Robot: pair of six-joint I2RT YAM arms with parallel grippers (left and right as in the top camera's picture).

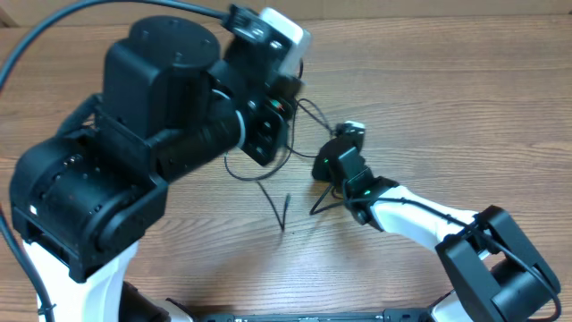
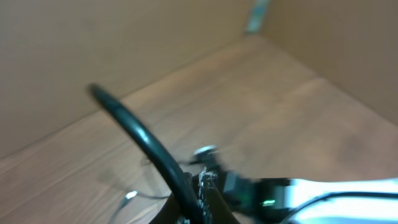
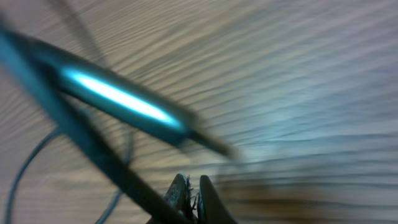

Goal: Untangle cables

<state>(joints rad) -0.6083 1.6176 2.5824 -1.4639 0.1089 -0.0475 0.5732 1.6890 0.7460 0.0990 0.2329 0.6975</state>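
Looming at left: the left arm (image 1: 161, 89), bulky matte-black rounded shells on a white base, blocks much of the overhead view.
Camera box: a glossy white rounded block (image 1: 284, 36) at the left arm's wrist, fed by a thick black wire.
Left gripper (image 2: 200, 193): hidden under its own wrist from overhead. In its wrist view the dark fingers are pressed together at the bottom edge, with a smooth black cord arcing up from between them, seemingly pinched. The picture is soft.
Cables (image 1: 271, 202): thin, limp black cords on the wood in the middle of the table, between the two grippers. One loose loop lies just below the left wrist and straight strands slant towards the right gripper. Where they cross under the left arm is hidden.
Right wrist camera: a small pale, silvery part just above the right arm's wrist. Its shape is too small to tell.
Right gripper (image 3: 193, 196): its fingertips are shut together. A dark cord runs down to their left side, but heavy blur hides whether it is pinched.
Right arm (image 1: 416, 215): a smooth white link with black joints and a green light near the wrist. Its base is cut off at the lower right.
Table (image 1: 465, 107): brown wood with a fine straight grain.
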